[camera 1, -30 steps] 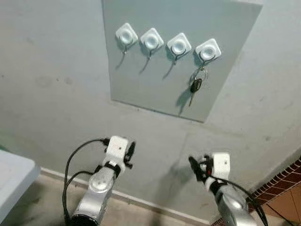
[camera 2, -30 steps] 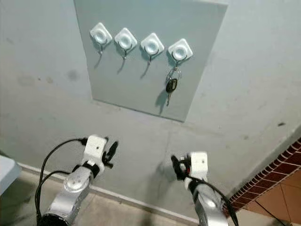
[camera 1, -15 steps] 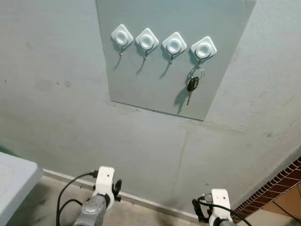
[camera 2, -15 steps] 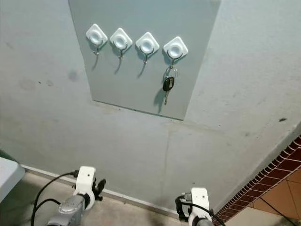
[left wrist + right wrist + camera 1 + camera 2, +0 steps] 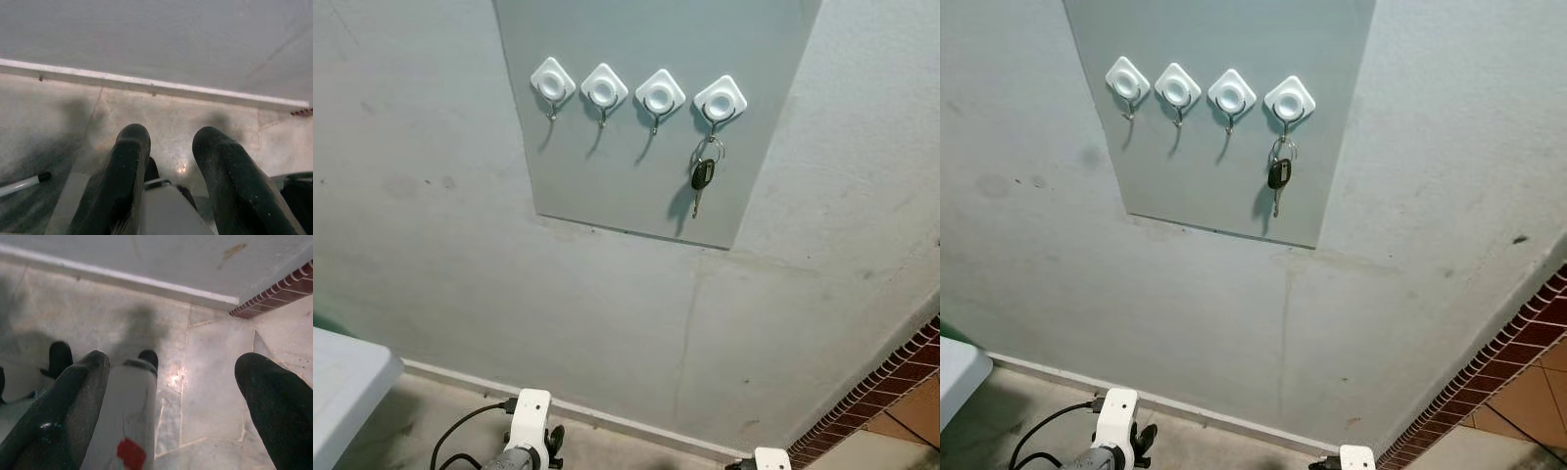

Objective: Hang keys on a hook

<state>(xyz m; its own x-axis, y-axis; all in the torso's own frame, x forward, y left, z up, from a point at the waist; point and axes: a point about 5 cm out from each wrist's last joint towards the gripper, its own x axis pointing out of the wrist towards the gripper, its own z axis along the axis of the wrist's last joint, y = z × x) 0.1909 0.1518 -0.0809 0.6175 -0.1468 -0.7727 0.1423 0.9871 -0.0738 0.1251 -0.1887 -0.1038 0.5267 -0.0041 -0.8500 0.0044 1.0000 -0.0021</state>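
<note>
A grey panel (image 5: pixel 607 147) on the wall carries a row of white diamond-shaped hooks. A black-headed key on a ring (image 5: pixel 702 178) hangs from the rightmost hook (image 5: pixel 720 101); the other three hooks (image 5: pixel 602 88) are bare. Both arms are low, far beneath the panel. My left gripper (image 5: pixel 554 443) peeks in at the bottom edge; in the left wrist view its fingers (image 5: pixel 128 147) stand a little apart over the floor, holding nothing. My right gripper (image 5: pixel 173 367) is wide open above the floor tiles, empty.
A white table corner (image 5: pixel 337 382) juts in at lower left. A white skirting (image 5: pixel 626 419) runs along the wall's foot. Red brick tiling (image 5: pixel 891 392) rises at the lower right. The robot's own leg and foot (image 5: pixel 132 401) show beneath the right gripper.
Both arms have dropped from mid-picture to the bottom edge. The view has drawn back a little from the wall. The key stays on the rightmost hook.
</note>
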